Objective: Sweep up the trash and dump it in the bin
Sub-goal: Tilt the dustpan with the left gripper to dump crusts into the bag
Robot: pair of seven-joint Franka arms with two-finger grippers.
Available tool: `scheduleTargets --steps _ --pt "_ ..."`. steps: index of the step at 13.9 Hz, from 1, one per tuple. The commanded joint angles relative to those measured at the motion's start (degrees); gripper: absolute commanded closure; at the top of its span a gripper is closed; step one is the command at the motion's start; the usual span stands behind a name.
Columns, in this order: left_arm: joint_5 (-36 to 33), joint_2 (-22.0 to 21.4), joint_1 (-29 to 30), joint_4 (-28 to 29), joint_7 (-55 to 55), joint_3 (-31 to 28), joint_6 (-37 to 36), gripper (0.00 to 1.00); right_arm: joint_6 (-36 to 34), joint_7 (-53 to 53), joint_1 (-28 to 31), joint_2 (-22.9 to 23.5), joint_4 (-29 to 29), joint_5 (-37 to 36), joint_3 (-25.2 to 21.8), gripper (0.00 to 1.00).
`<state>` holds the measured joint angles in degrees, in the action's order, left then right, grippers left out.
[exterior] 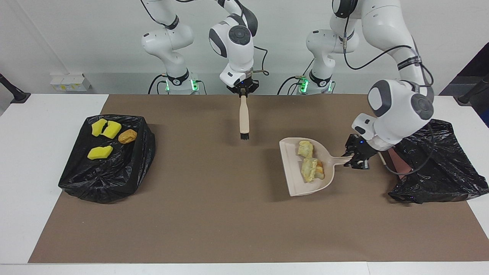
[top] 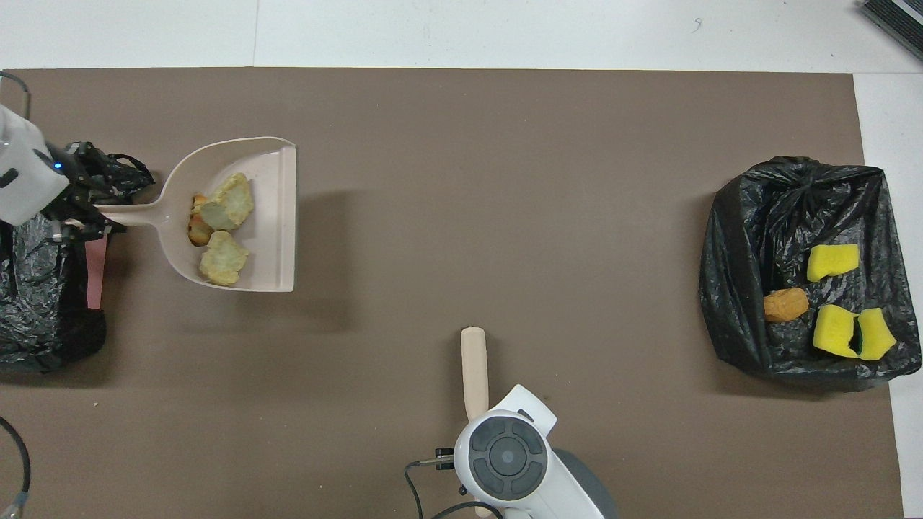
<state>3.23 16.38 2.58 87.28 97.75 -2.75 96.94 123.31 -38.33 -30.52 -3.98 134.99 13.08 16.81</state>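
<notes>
- Left gripper [exterior: 353, 156]: at the left arm's end of the table, fingers pinching the tip of the dustpan's handle; just beside the bin [exterior: 439, 168], a black bag whose pinkish inside shows beside the gripper.
- Dustpan [exterior: 294, 179]: beige, held by its handle, its pan over the brown mat [exterior: 214, 214] with a shadow beneath; whether it touches the mat cannot be told.
- Pastry pieces [exterior: 310, 165]: pale beige with an orange bit, lying in the dustpan toward its handle, near the left gripper.
- Right gripper [exterior: 243, 91]: over the middle of the mat's edge nearest the robots, fingers clamped on the handle of a brush [exterior: 244, 120]; brush is held roughly level, dark bristles down.
- Black bag [exterior: 114, 168]: at the right arm's end of the table; yellow sponge chunks [exterior: 100, 152] and a brown lump [exterior: 127, 136] lie on it, well apart from both grippers.
</notes>
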Motion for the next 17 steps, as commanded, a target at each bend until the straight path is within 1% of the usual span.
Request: scheduleTargets --steps 1,2,3,4,5,8,10,13,14,15,16,17 --pt "-0.8 -0.4 5.9 -1.0 7.2 0.0 -1.5 1.0 3.4 -0.4 -0.2 -0.6 2.4 -1.1 -0.1 0.77" --pt "-1.6 -0.4 7.9 -1.1 9.6 -0.1 -1.4 1.0 3.7 -0.7 -0.2 -0.3 2.4 -1.0 -0.1 0.65" --pt "-2.2 -0.4 9.9 -1.2 11.6 -0.1 -1.6 1.0 3.7 -1.0 -0.1 0.2 2.3 -1.1 -0.2 0.43" --pt "-2.8 -0.4 12.2 -1.7 12.8 -0.1 -1.9 1.0 3.7 -0.9 -0.1 0.6 1.4 -1.2 -0.3 0.03" --pt "-3.8 -0.3 14.6 -2.0 13.2 -0.1 -2.4 1.0 3.6 -0.8 0.3 1.8 -0.6 -2.0 -0.5 0.0" --pt "-7.8 0.6 20.2 -5.1 16.6 0.1 -0.6 1.0 2.8 -0.5 4.7 2.2 -6.3 -5.4 -0.6 0.0" --pt "-12.2 0.8 22.0 -6.1 19.0 0.3 3.9 1.0 2.4 -0.3 9.1 2.0 -9.7 -8.5 -0.6 0.0" --pt "-21.7 1.5 22.0 -7.0 17.5 0.2 8.9 1.0 -0.6 0.1 15.2 2.3 -15.5 -12.0 -0.6 0.0" --pt "-25.9 1.6 21.4 -6.7 14.3 0.2 10.7 1.0 -1.7 1.1 17.1 2.3 -17.1 -14.0 -0.6 0.0" --pt "-32.6 1.5 20.7 -6.4 10.0 0.3 12.6 1.0 -2.2 3.3 19.1 2.3 -18.4 -15.0 -0.6 0.0" --pt "-37.7 1.2 19.3 -5.8 6.4 0.4 13.8 1.0 -2.5 6.0 21.6 2.2 -19.9 -15.1 -0.6 0.0" --pt "-41.0 0.9 17.9 -4.8 4.6 0.3 14.4 1.0 -3.9 9.3 24.0 2.2 -21.9 -15.1 -0.6 0.0"
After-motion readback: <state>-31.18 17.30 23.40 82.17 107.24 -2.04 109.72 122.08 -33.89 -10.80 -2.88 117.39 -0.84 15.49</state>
